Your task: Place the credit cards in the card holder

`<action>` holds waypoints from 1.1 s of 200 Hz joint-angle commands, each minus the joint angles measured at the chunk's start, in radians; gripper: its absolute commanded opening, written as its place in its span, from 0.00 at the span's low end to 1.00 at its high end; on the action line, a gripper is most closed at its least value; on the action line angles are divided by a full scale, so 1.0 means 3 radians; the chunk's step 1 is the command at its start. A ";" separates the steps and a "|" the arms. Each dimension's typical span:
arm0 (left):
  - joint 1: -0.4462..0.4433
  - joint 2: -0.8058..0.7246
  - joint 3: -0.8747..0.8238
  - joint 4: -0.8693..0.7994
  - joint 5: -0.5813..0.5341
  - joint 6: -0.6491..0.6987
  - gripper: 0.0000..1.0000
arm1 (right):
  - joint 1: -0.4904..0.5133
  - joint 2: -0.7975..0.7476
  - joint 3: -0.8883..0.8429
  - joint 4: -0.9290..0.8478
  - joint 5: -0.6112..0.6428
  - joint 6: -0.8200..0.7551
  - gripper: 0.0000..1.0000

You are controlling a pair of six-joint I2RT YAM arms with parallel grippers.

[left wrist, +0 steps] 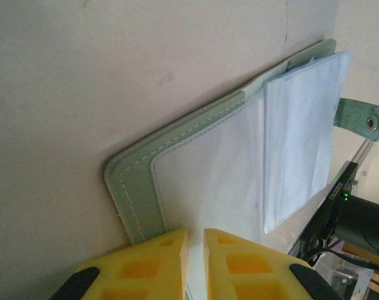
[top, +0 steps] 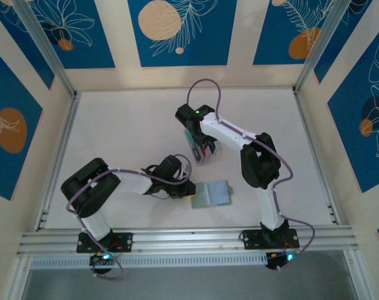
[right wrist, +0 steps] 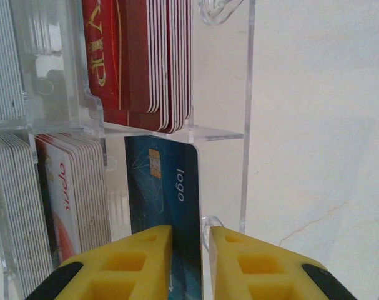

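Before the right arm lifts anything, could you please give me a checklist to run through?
1. Card holder lies open: ok.
2. Left claw is at its edge: ok.
3. Its clear sleeve looks empty: ok.
4. Right claw straddles the teal-blue card in the clear box: ok.
5. Firm grip on that card: cannot tell.

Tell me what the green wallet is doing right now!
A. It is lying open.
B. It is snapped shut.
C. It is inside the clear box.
A: the card holder lies spread open, its clear sleeves showing and its snap tab hanging loose, with the left gripper at its edge.
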 commanded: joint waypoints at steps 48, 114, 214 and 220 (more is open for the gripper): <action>0.0024 0.0026 -0.0130 -0.0262 -0.0078 -0.0049 0.16 | 0.0018 -0.0003 0.0151 -0.0154 0.0107 -0.0048 0.24; 0.0024 0.0017 -0.0161 -0.0229 -0.0082 -0.0064 0.16 | 0.0004 0.0079 0.0136 -0.0121 -0.0115 -0.0013 0.28; 0.0032 -0.0076 -0.0085 -0.0394 -0.0117 -0.0015 0.16 | -0.0052 0.0069 -0.0048 -0.0041 0.0021 0.0014 0.21; 0.0040 -0.0070 -0.0083 -0.0398 -0.0111 -0.0014 0.16 | -0.0044 0.0055 -0.0038 -0.0047 0.0036 0.0011 0.21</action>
